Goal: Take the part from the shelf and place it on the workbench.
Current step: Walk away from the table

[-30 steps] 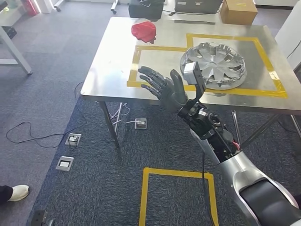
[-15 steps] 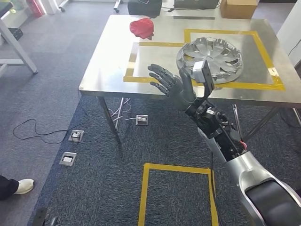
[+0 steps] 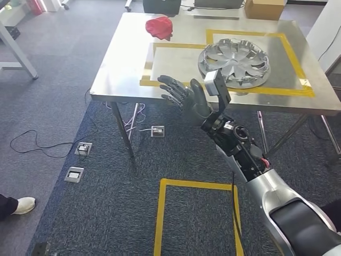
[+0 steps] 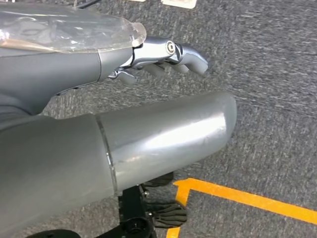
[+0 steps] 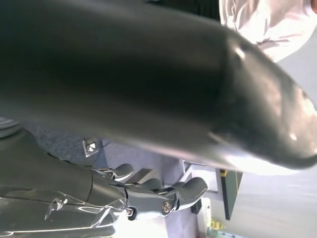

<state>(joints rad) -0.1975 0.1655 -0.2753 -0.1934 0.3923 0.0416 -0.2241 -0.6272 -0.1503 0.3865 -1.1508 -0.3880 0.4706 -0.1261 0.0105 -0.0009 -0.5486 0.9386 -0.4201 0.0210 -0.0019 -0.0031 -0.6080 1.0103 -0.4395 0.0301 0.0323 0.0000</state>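
On the steel workbench in head view, the silver wheel-cover part lies flat inside the yellow tape frame, red cloth well apart. Right hand hovers at the near table edge, fingers spread, empty. Left wrist view: left hand over carpet, fingers extended, holding nothing. Right wrist view: right-hand fingers straight, empty.
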